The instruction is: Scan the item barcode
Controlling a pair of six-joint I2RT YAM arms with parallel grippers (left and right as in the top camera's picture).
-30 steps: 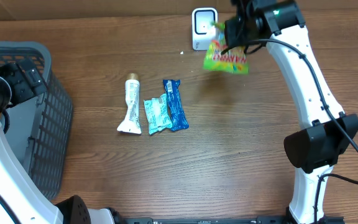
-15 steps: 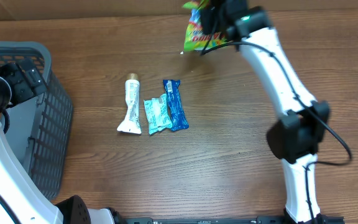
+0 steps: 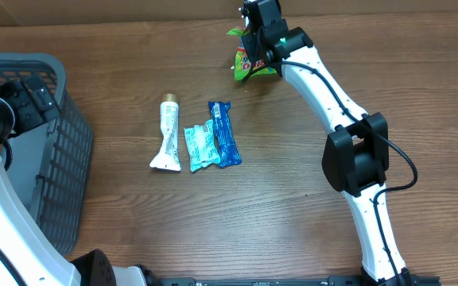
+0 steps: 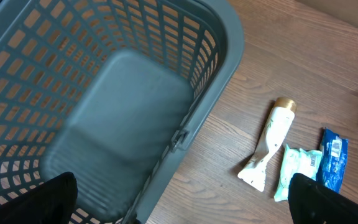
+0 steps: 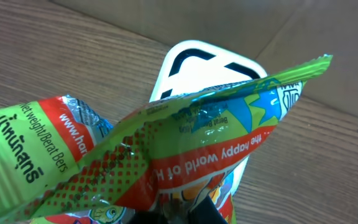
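A green and red snack bag [image 3: 249, 63] hangs at the back of the table, pinched in my shut right gripper [image 3: 256, 46]. In the right wrist view the bag [image 5: 166, 143] fills the foreground, its crinkled back turned toward the white barcode scanner [image 5: 197, 65] just behind it. The right gripper [image 5: 185, 214] grips the bag's upper part. The arm and bag hide the scanner from overhead. My left gripper [image 4: 185, 205] stands wide open over the basket's rim, with nothing between its fingers.
A grey plastic basket [image 3: 70, 159] stands at the left edge, its inside [image 4: 216, 74] bare. A white tube [image 3: 168, 133], a teal packet [image 3: 199, 144] and a blue packet [image 3: 224, 133] lie side by side at the table's middle.
My right arm has swung left and toward the back with the snack bag, bringing it in front of the scanner. The left arm has not moved.
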